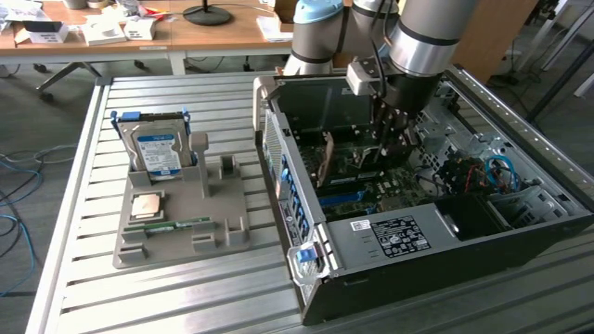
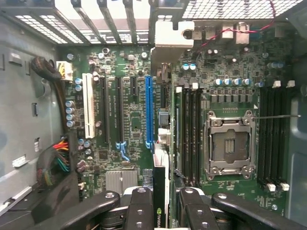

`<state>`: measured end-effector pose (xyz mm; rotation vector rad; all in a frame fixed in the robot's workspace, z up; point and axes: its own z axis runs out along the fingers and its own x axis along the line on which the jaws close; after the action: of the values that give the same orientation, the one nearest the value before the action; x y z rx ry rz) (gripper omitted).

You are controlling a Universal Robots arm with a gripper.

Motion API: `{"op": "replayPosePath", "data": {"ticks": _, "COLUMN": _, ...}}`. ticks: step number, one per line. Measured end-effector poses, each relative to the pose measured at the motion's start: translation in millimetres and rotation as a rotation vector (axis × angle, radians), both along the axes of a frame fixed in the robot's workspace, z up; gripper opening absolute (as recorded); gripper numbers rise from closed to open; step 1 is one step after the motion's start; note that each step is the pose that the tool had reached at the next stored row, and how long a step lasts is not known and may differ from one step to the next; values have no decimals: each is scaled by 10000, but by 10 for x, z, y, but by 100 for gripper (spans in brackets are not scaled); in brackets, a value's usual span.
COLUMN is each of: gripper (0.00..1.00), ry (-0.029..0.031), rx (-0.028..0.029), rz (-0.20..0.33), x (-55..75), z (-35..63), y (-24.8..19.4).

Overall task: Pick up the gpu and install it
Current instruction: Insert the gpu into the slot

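The gpu (image 2: 159, 211) stands edge-on between my fingers, a thin dark card with a green logo on its near end. Its silvery end bracket (image 2: 170, 34) sits at the slotted rear wall of the open computer case (image 1: 390, 236). The card runs along the motherboard just beside the long blue slot (image 2: 148, 108). My gripper (image 2: 165, 194) is shut on the gpu, one finger (image 2: 139, 206) on each side. In the exterior view my gripper (image 1: 388, 154) reaches down into the case, and the card's end bracket (image 1: 327, 160) shows toward the exterior view's left of it.
A grey holder (image 1: 181, 236) on the slatted table carries a blue-labelled hard drive (image 1: 158, 149), a processor (image 1: 149, 205) and a green memory stick (image 1: 167, 224). Inside the case are the processor socket (image 2: 229, 143), memory slots (image 2: 192, 134) and cable bundles (image 2: 57, 163).
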<state>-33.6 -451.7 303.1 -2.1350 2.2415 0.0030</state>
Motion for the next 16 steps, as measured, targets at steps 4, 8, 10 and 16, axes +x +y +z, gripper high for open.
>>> {"op": "replayPosePath", "data": {"ticks": 4, "gripper": 26, "ry": 0, "rx": 1, "rz": 0, "x": -2, "z": -1, "y": -51}}
{"op": "replayPosePath", "data": {"ticks": 8, "gripper": 26, "ry": -1, "rx": 2, "rz": 0, "x": -2, "z": -1, "y": -94}}
{"op": "replayPosePath", "data": {"ticks": 10, "gripper": 26, "ry": 0, "rx": 0, "rz": -1, "x": -3, "z": 0, "y": -107}}
{"op": "replayPosePath", "data": {"ticks": 16, "gripper": 26, "ry": -1, "rx": 0, "rz": 0, "x": -22, "z": 0, "y": -108}}
